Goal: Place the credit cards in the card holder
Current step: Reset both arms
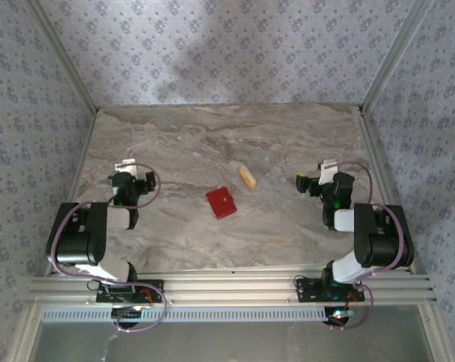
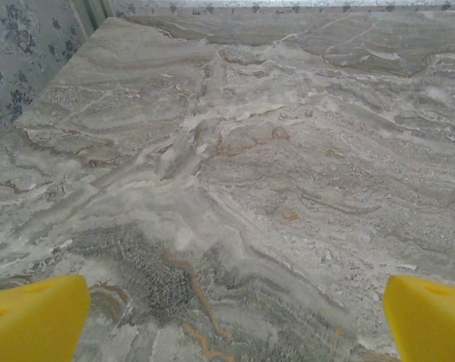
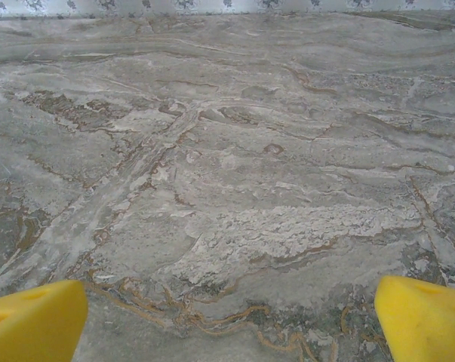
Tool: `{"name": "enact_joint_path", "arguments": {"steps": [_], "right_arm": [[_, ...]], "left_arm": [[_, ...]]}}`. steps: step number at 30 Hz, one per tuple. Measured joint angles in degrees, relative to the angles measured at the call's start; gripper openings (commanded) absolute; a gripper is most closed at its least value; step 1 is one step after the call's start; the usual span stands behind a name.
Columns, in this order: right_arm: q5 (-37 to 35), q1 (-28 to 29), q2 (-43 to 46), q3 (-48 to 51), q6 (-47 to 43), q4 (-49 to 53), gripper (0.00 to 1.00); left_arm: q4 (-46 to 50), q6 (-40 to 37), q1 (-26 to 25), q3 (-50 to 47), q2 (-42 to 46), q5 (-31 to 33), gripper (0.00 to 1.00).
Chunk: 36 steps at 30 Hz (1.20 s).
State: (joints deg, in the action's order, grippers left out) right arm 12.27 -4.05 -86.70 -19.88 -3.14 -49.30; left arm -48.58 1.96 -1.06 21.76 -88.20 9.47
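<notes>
The red square card holder (image 1: 222, 202) lies shut on the marble table (image 1: 182, 136), near the middle. One pale tan credit card (image 1: 247, 177) lies just beyond it, a little to the right and apart from it. My left gripper (image 1: 131, 172) hovers at the table's left side, well left of the holder. My right gripper (image 1: 316, 179) is at the right side, right of the card. In the wrist views the left gripper (image 2: 231, 320) and the right gripper (image 3: 231, 320) stand open, yellow fingertips (image 2: 35, 317) (image 3: 423, 317) wide apart over bare marble.
Patterned walls (image 1: 227, 45) close in the table at the back and both sides, with metal posts (image 1: 65, 64) at the corners. An aluminium rail (image 1: 227, 286) carrying both arm bases runs along the near edge.
</notes>
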Motion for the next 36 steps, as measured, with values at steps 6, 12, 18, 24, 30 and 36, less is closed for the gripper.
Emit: {"name": "enact_joint_path", "arguments": {"steps": [6,12,18,24,30,36], "right_arm": [[-0.02,0.39,0.00,0.00,-0.42,0.00,1.00],[-0.28,0.48,0.00,0.00,-0.42,0.00,1.00],[-1.60,1.31,0.00,0.00,-0.87,-0.07,1.00],[-2.40,1.46,0.00,0.00,-1.01,-0.15,1.00],[-2.36,0.59,0.00,0.00,-0.96,0.26,1.00],[-2.21,0.55,0.00,0.00,-0.96,0.28,1.00]], "left_arm": [[0.61,0.00,0.11,0.13,0.00,-0.96,1.00],[0.61,0.00,0.22,0.17,0.00,-1.18,1.00],[0.63,0.00,0.22,0.17,0.00,-1.18,1.00],[0.63,0.00,0.22,0.17,0.00,-1.16,1.00],[0.63,0.00,0.22,0.17,0.00,-1.16,1.00],[0.61,0.00,0.20,0.17,0.00,-1.11,1.00]]}}
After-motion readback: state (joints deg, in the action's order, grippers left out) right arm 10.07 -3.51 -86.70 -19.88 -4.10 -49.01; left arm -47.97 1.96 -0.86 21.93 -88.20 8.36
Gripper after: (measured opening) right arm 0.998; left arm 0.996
